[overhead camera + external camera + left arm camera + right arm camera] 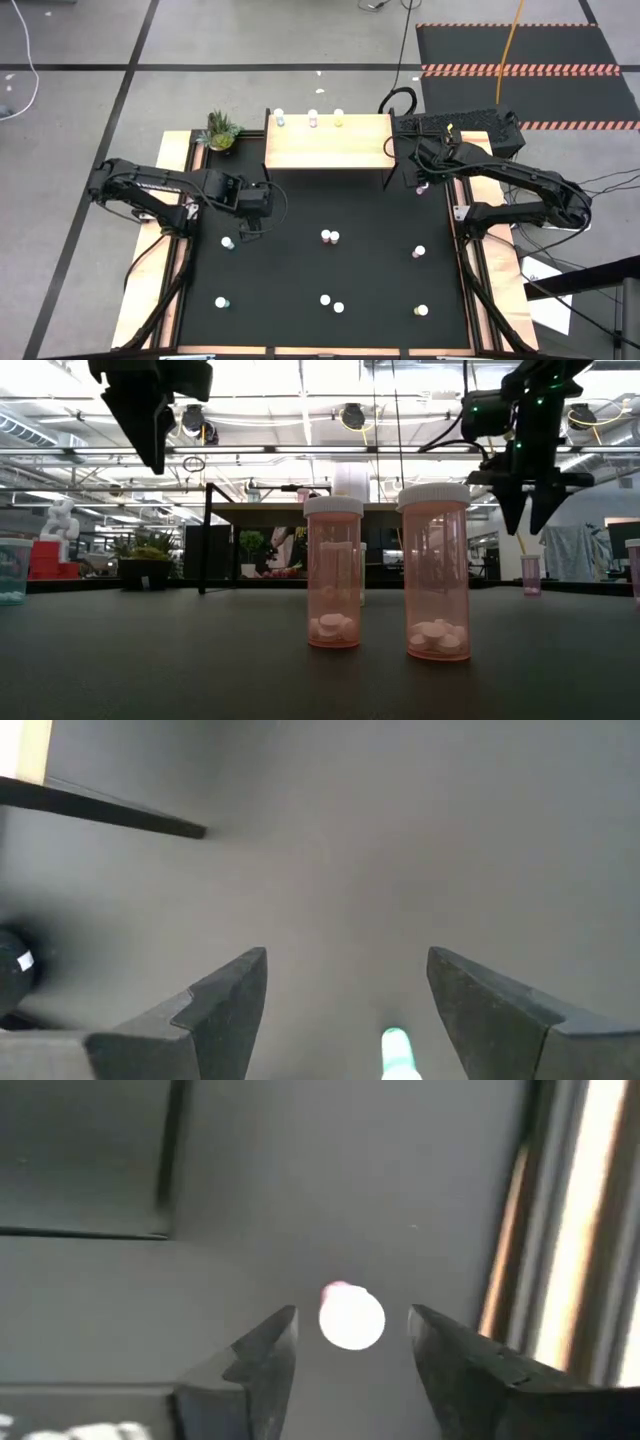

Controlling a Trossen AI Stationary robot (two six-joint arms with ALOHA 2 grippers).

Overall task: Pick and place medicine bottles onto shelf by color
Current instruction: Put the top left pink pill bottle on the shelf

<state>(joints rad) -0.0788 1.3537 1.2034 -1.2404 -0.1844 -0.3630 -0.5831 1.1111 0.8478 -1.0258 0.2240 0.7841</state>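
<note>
Two pink-tinted clear plastic medicine bottles w/ white caps (333,572), side by side mid-table, upright, white pills in bottom. More small white-capped bottles scattered on black table mat (300,200): one right of ctr (419,251), four toward near edge.

Light wooden shelf on thin dark legs (330,145) at far edge, w/ three bottles along its far rim: bluish (279,120), pink (313,119), yellow (339,119). Small green potted plant (221,132) just left of shelf.

Right gripper (352,1312) just off shelf's right end, pointing down over lone pink bottle (351,1318). Fingers (265,1350) apart, one each side of cap, gap visible both sides; nothing held. Step in hand, by the look of it: lining up to pick this pink one.

Left gripper (346,960) left of ctr, above mat, fingers wide apart, empty. Green-tinted bottle (397,1050) below, roughly btwn fingertips but toward near side. Looks like 2nd pick being set up.

Next, prob.: lower right gripper till pads sit below cap, close on body, lift clear of shelf edge and leg, carry to shelf top, set down beside pink one already there. Needs straight drop; tiny bottle, easy to tip if one finger touches first. Left: shift a bit nearer to ctr on green bottle before descending.
</note>
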